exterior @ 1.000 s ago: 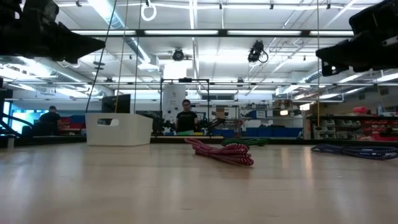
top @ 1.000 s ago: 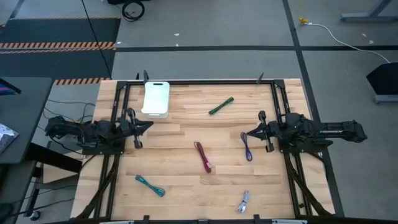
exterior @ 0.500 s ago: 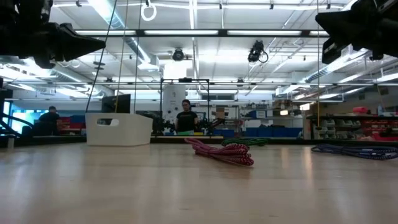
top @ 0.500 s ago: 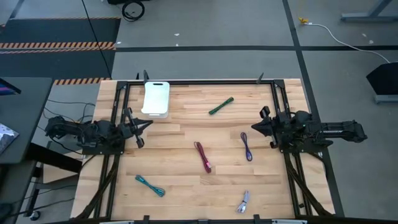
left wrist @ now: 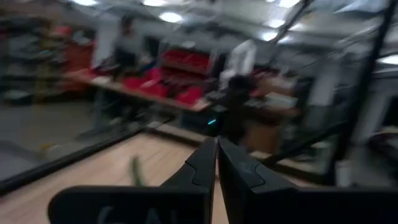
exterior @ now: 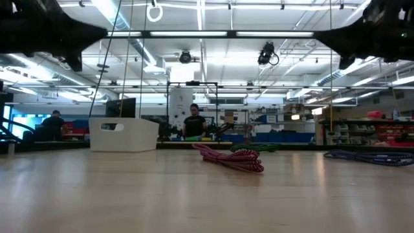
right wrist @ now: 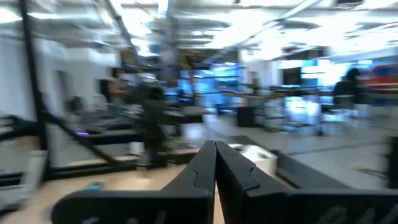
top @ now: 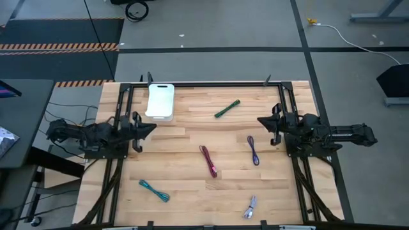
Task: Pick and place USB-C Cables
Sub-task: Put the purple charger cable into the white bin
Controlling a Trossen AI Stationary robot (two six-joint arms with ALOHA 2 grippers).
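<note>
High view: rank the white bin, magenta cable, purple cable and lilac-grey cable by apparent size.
1. white bin
2. magenta cable and purple cable, too alike in length to separate
3. lilac-grey cable, smallest

Your right gripper [right wrist: 216, 163] fills the foreground, its two dark fingers [right wrist: 196, 177] pressed together to a point, nothing between them. Beyond the tips you've got a strip of pale wooden tabletop [right wrist: 74, 190] and a small white rectangular bin [right wrist: 254, 157]. Further out, a blurred workshop with bright ceiling lights and blue-lit shelving [right wrist: 298, 87].
</note>
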